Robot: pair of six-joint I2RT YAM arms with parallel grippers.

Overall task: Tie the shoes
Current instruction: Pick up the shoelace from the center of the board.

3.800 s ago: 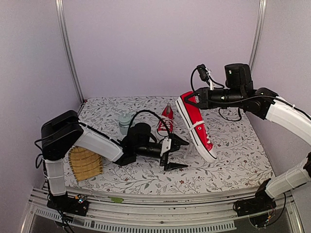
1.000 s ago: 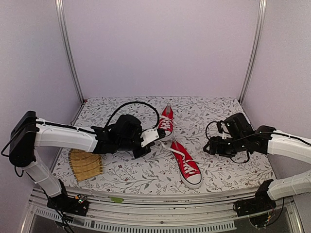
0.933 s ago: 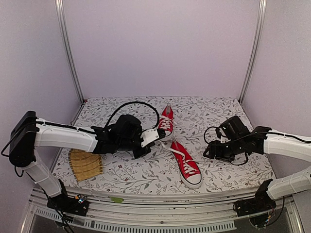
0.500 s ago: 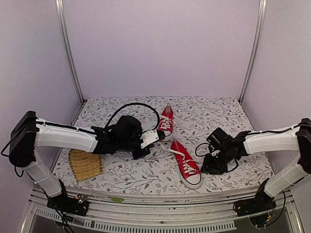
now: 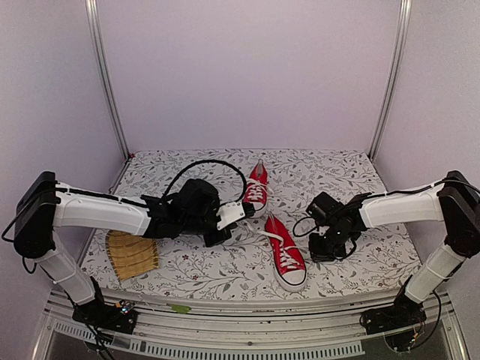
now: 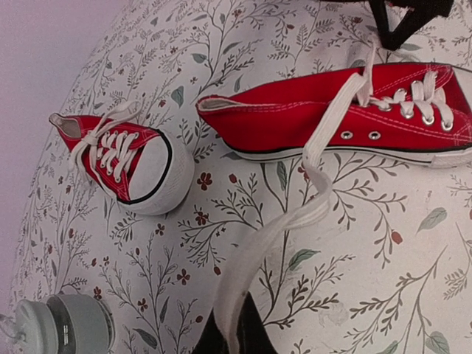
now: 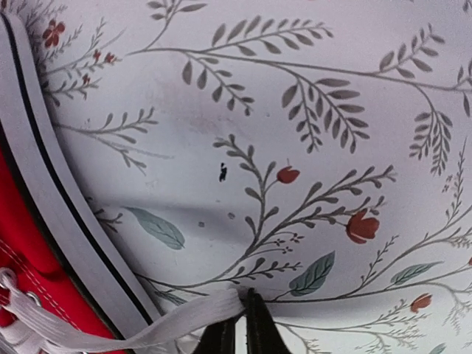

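Observation:
Two small red shoes with white laces lie on the floral table. The far shoe [image 5: 256,187] [image 6: 125,158] points its white toe cap toward the table's front. The near shoe [image 5: 286,253] [image 6: 346,110] has both lace ends pulled out sideways. My left gripper [image 5: 244,216] [image 6: 234,335] is shut on its left lace [image 6: 310,169], which runs slack back to the eyelets. Low on the table, just right of the near shoe's sole [image 7: 51,214], my right gripper [image 5: 316,252] [image 7: 242,324] has its fingers closed on the tip of the other lace [image 7: 177,321].
A yellow woven mat [image 5: 131,253] lies at the table's left front. A grey-lidded jar [image 6: 63,324] stands behind the left arm, hidden in the top view. Metal frame posts [image 5: 105,82] rise at the back corners.
The right arm swung left and down to the table beside the near shoe, and its jaws stayed nearly closed. The left arm moved left and shut its gripper.

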